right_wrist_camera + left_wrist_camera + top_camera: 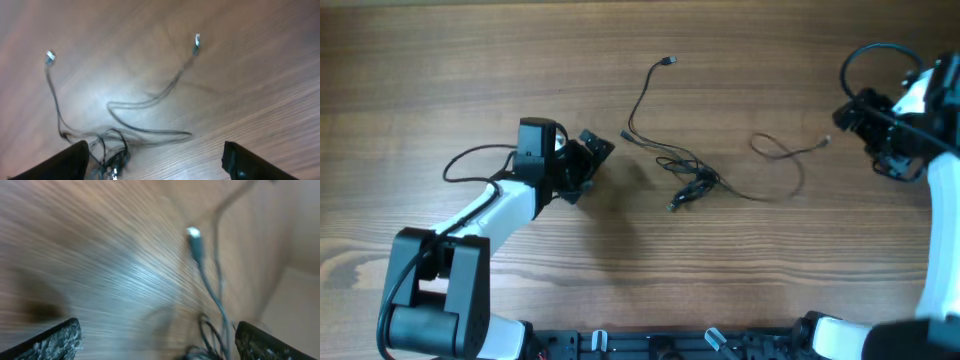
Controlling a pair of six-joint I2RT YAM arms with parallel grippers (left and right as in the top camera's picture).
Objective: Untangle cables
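Observation:
A tangle of thin dark cables (692, 180) lies on the wooden table near the middle. One strand runs up to a plug (669, 62); another runs right to a plug (825, 141). My left gripper (588, 160) is open and empty, left of the tangle. My right gripper (865, 130) is open and empty at the far right. The left wrist view shows a blurred plug (194, 239) and cable loops (210, 335) between the fingers' line. The right wrist view shows the tangle (107, 150) and both plugs (49, 56) (197, 41).
The left arm's own black cable (470, 160) loops on the table at the left. The right arm's cable (865, 60) arcs at the upper right. The table's front edge carries a black rail (660, 345).

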